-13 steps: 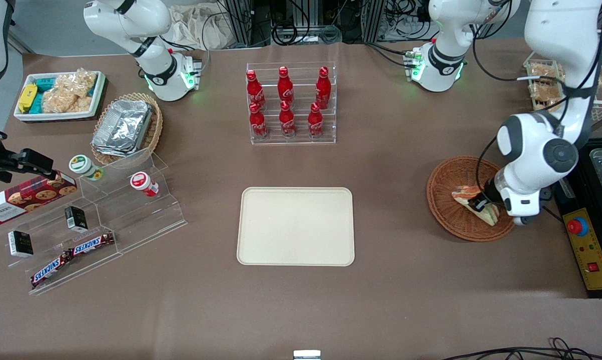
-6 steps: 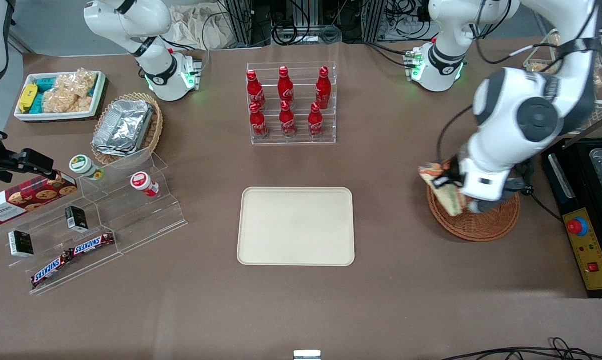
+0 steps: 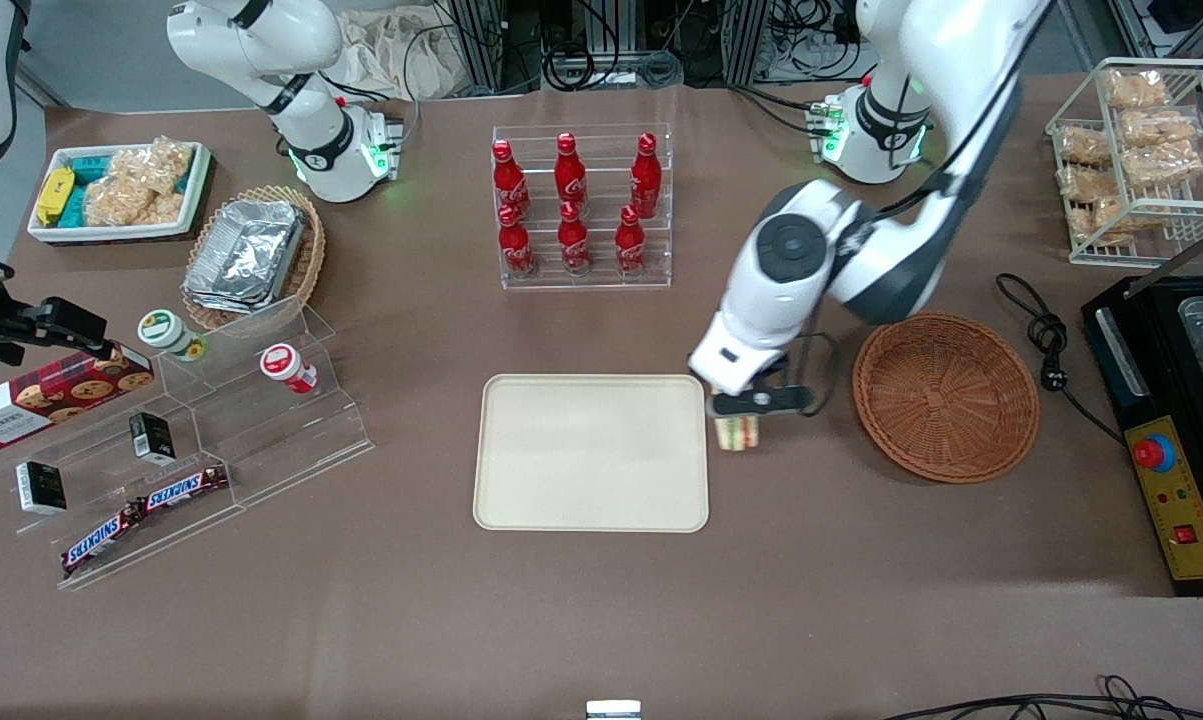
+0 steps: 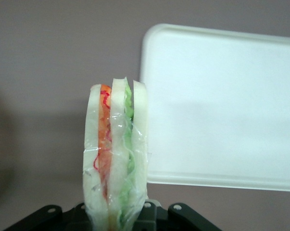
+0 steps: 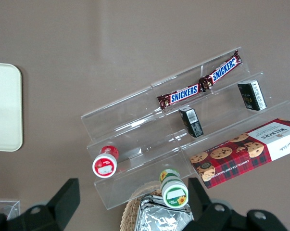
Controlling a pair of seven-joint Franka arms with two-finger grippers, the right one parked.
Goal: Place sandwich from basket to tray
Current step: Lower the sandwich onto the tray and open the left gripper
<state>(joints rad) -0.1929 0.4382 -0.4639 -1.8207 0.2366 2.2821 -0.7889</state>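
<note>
My left gripper point(image 3: 739, 432) is shut on the sandwich point(image 3: 738, 434), a wrapped wedge of pale bread with orange, red and green layers, held in the air between the tray and the basket, just off the tray's edge. In the left wrist view the sandwich point(image 4: 116, 154) stands edge-on in the gripper point(image 4: 118, 216), with the cream tray point(image 4: 221, 110) beside it. The cream tray point(image 3: 591, 452) lies flat and bare at the table's middle. The reddish-brown wicker basket point(image 3: 946, 396) sits toward the working arm's end with nothing in it.
A clear rack of red bottles point(image 3: 579, 205) stands farther from the front camera than the tray. A tan basket of foil containers point(image 3: 251, 258), a white bin of snacks point(image 3: 118, 190) and a clear stepped shelf point(image 3: 191, 440) lie toward the parked arm's end. A wire rack point(image 3: 1131, 150) and black box point(image 3: 1176, 420) flank the basket.
The gripper has lifted the sandwich out of the basket and carried it sideways to the tray's edge. The basket now holds nothing.
</note>
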